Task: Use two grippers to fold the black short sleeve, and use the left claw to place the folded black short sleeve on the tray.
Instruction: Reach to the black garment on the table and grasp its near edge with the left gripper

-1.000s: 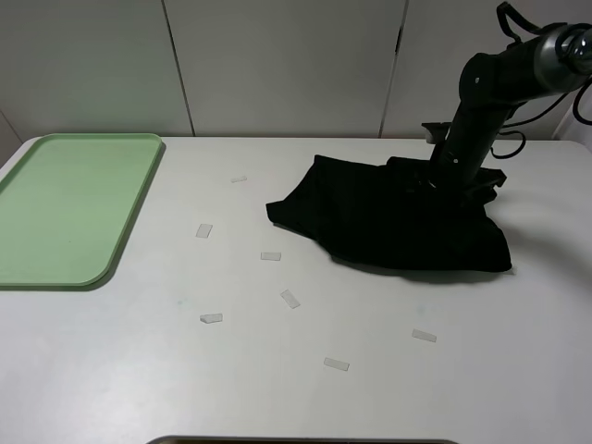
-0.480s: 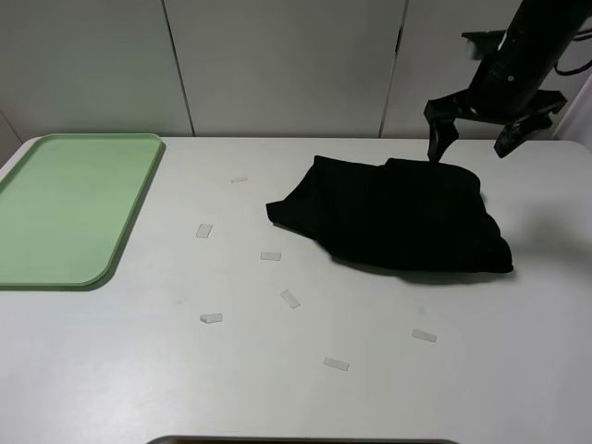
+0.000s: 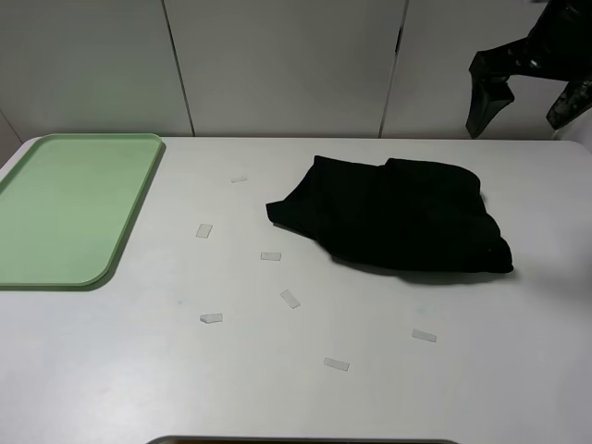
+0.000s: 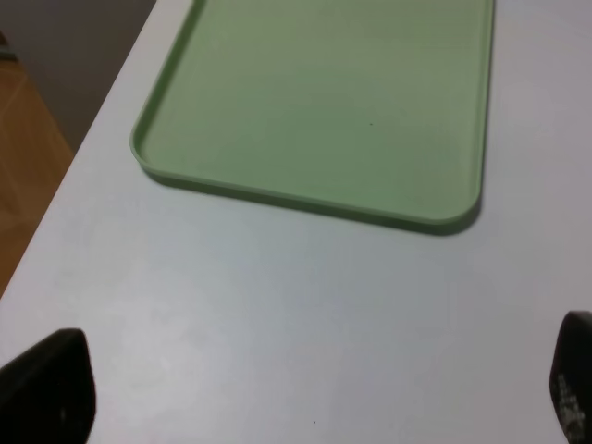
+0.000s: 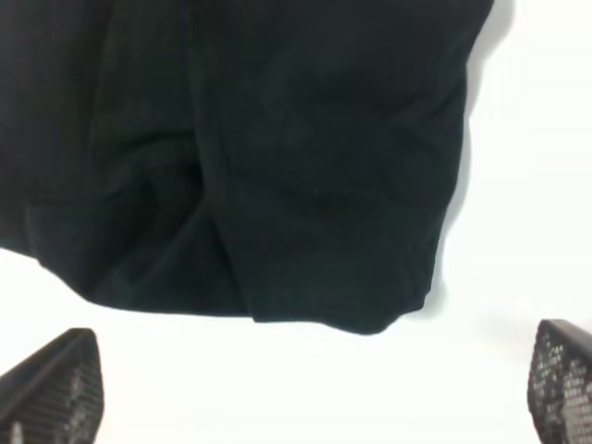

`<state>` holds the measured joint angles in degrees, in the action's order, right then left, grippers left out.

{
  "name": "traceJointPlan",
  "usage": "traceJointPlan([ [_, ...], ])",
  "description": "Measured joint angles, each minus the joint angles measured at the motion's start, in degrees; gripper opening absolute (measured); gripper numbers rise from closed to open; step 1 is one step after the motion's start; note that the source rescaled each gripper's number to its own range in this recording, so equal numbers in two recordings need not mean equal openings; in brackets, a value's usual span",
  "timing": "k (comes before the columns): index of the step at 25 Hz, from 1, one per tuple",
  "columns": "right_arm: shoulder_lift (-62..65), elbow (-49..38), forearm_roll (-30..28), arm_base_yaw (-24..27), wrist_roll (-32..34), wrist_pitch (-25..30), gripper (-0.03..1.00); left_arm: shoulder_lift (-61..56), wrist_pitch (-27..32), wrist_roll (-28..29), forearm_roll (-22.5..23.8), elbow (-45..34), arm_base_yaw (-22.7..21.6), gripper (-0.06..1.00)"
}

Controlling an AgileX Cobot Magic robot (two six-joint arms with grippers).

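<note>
Hanging above the table in the upper right of the exterior view, the right fingers are spread wide; they hold nothing and touch nothing. The right wrist view shows both fingers far apart and mesh-textured at the tips. The black short sleeve lies on the table beyond them, clear of both. The left fingers are likewise spread wide and empty, with dark, rounded, matte tips.

The black short sleeve is a soft, creased fabric bundle folded into a rough rectangle. It lies right of centre in the exterior view, below and left of the right fingers. The tray is smooth pale green plastic with rounded corners and a low rim. It sits at the left edge, well apart from the garment. Small pale strips lie scattered on the white table between them.
</note>
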<state>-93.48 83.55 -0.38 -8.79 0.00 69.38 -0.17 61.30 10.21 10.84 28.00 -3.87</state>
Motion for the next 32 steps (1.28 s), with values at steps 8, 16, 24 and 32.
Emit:
traceJointPlan([
  [8, 17.75, -15.54, 0.38, 0.0, 1.03, 0.23, 1.0, 0.0, 0.0, 0.0, 0.0, 0.0, 0.0, 0.98],
  [16, 37.28, -27.27, 0.71, 0.0, 2.29, 0.37, 1.0, 0.0, 0.0, 0.0, 0.0, 0.0, 0.0, 0.98],
  [24, 57.85, -36.48, 0.75, 0.0, 4.86, 0.49, 1.0, 0.0, 0.0, 0.0, 0.0, 0.0, 0.0, 0.98],
  [32, 77.99, -48.32, 0.0, 5.36, 4.86, -2.92, 1.0, 0.0, 0.0, 0.0, 0.0, 0.0, 0.0, 0.98],
])
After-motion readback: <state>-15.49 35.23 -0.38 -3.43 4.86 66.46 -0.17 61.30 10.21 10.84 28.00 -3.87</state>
